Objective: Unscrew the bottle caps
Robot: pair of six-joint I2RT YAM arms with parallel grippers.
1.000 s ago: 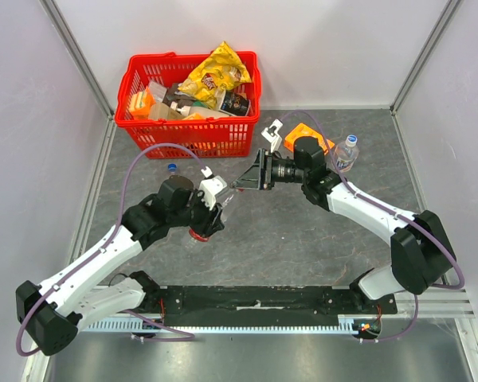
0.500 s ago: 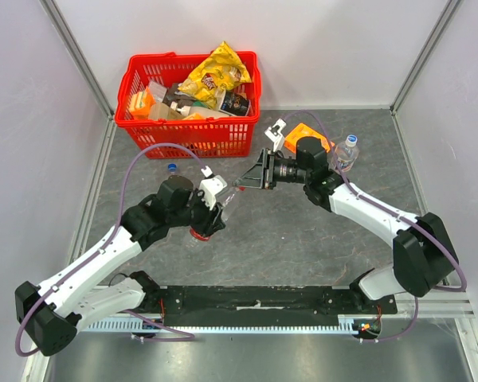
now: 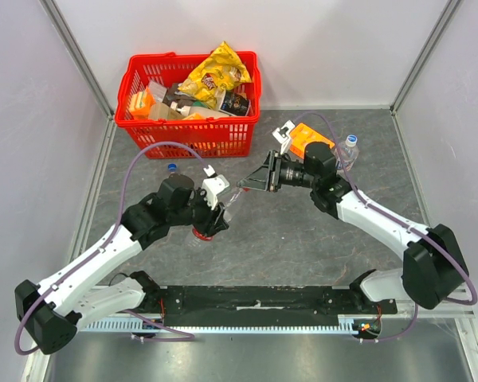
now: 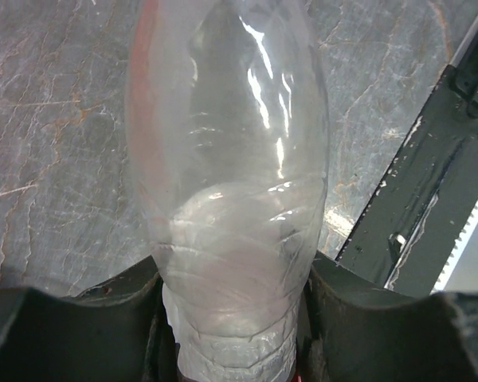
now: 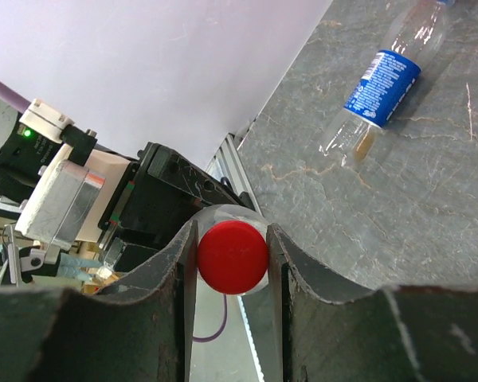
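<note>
In the red basket (image 3: 188, 137), snack packets (image 3: 215, 76)

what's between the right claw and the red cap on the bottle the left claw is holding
Nothing visible. The red cap sits directly between the fingers of the right claw, which press its sides, while the left claw grips the clear bottle by its body.

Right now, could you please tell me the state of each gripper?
Left gripper: closed on the red-labelled bottle.
Right gripper: closed on that bottle's red cap.
</note>
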